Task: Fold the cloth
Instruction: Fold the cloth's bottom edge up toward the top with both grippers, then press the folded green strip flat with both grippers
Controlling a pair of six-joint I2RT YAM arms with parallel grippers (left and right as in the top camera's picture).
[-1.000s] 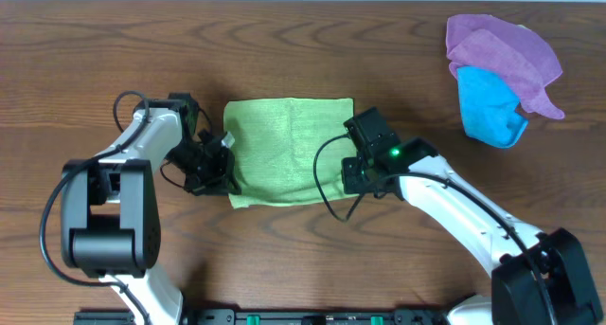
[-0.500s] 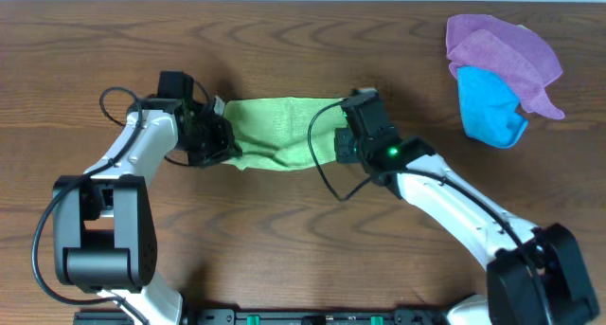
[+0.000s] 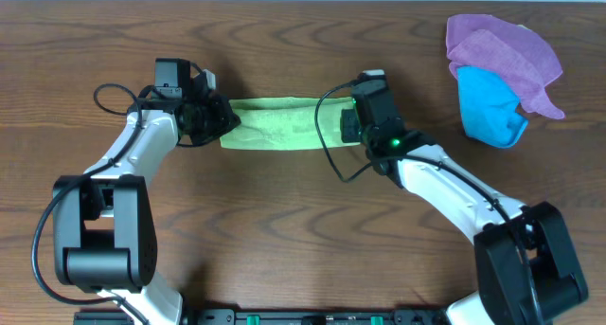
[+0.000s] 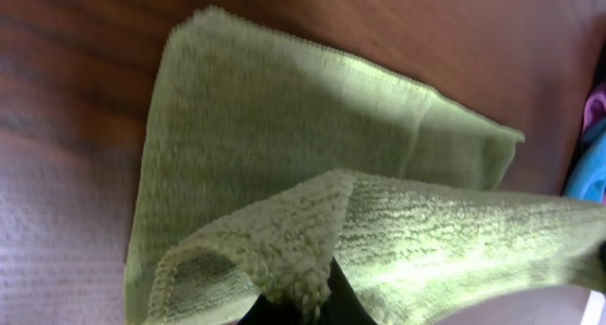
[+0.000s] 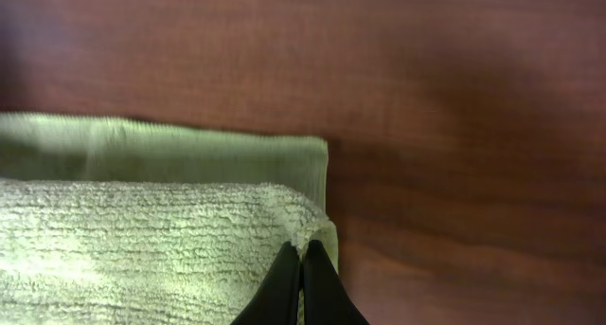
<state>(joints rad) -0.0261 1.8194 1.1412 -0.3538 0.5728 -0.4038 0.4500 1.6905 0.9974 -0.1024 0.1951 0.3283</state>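
Left tool and right tool each pinch the cloth, upper centre. Risk: uneven release would skew the top layer off the lower edge.

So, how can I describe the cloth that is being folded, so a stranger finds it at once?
On the brown wooden table, look at the far middle, between the left hand and right hand. Both grip a light yellow-green microfibre cloth, folded into a narrow strip. The purple cloth and bright blue cloth lie bunched at the far right.
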